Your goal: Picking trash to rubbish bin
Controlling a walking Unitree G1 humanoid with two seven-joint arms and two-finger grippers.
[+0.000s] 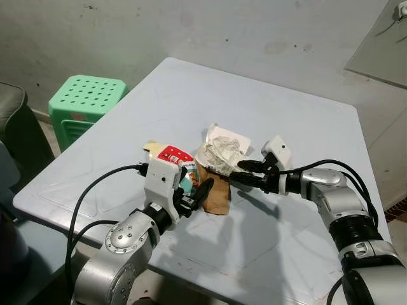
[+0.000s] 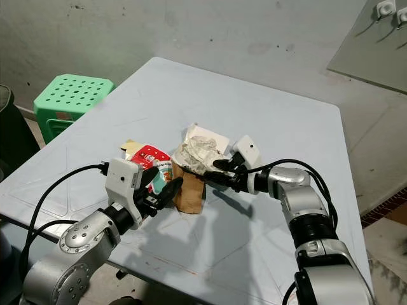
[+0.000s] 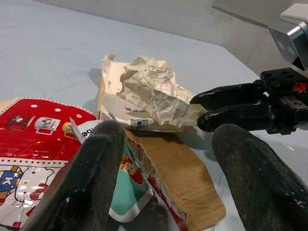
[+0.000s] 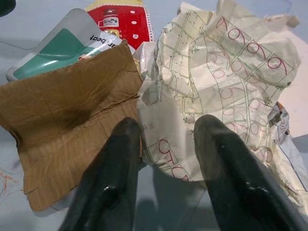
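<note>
Reaching in from the right, the right gripper [image 1: 247, 172] sits w/ fingers slightly parted at the near-right edge of the crumpled paper [image 1: 221, 152], touching or almost. Trash pile lies mid-table [image 1: 299, 127], near side: paper on a white wrapper, brown cardboard piece [image 1: 216, 194] just nearer, red snack packet [image 1: 173, 157] to the left. Left gripper [image 1: 194, 194] spread wide, hovering over the packet/cardboard join. Green stool [image 1: 86, 101] far left, beside the table.

Right eye: same layout; no bin to be made out.

Left wrist: wide fingers [image 3: 84, 178] straddle the packet's edge and cardboard; nothing gripped.

Right wrist: fingers [image 4: 115, 163] narrow gap, tips at the paper's lower fold, not clamped yet.

Handling, my read: paper is light, soft, crushes easily, so pinch a thick fold, not a loose flap. Packet prob. slick; cardboard stiff-ish, best taken by an edge.
</note>
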